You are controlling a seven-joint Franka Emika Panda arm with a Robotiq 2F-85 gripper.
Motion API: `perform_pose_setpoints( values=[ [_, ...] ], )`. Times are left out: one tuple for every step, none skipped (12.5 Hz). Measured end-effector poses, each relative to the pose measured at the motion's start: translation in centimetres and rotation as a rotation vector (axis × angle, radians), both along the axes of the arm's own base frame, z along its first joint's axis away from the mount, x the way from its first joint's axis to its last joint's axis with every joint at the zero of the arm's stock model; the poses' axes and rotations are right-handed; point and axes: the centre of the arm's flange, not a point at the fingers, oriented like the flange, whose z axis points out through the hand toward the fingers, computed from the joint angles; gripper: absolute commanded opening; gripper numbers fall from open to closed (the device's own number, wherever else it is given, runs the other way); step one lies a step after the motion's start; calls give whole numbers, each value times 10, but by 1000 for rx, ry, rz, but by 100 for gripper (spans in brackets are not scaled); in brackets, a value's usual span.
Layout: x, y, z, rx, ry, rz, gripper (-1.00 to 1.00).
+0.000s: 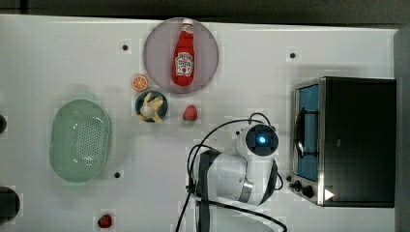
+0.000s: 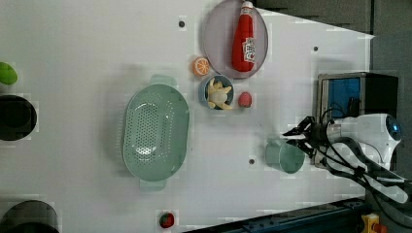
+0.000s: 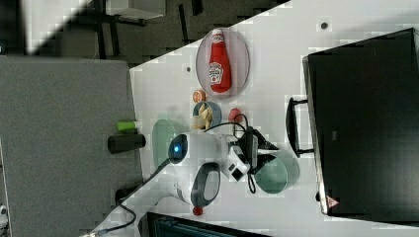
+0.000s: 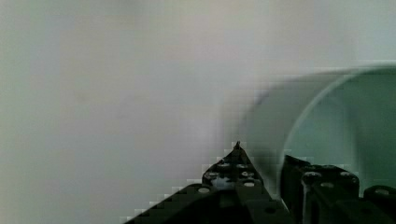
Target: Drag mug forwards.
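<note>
Straddling the far wall of the small pale teal-green round mug (image 2: 285, 156), the black two-fingered gripper (image 2: 297, 137) has one finger inside the cup and one outside, as the wrist view shows with the rim running between the two dark fingertips; it looks clamped onto that wall, though I judge that more from the fit than from any visible squeeze. The mug stands upright on the white tabletop (image 2: 87, 58), just in front of the black toaster oven with the blue-lit door (image 2: 357, 94) and well apart from the large oval mint-green perforated colander (image 2: 155, 132), the dark-blue cup of pale yellow pieces (image 2: 217, 92) and the purple plate carrying the red ketchup bottle (image 2: 248, 36). To my eye the grasp is made and the drag is the step in hand. Doing it well means keeping the wrist low and level so the base slides flat rather than tipping on its edge, pulling in one slow straight line, and steering clear of the oven's handle beside it.
</note>
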Motion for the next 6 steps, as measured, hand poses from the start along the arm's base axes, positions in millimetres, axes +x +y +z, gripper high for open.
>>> perform_pose_setpoints(
  values=[
    [4,5,1,2,-5,11,-65],
    [9,13,3,5,-20,20,-65],
    [16,19,5,6,-23,33,-65],
    [30,24,5,2,-39,51,-65],
    [47,25,5,-2,-50,58,-65],
    [61,22,5,-8,-53,57,-65]
  ],
)
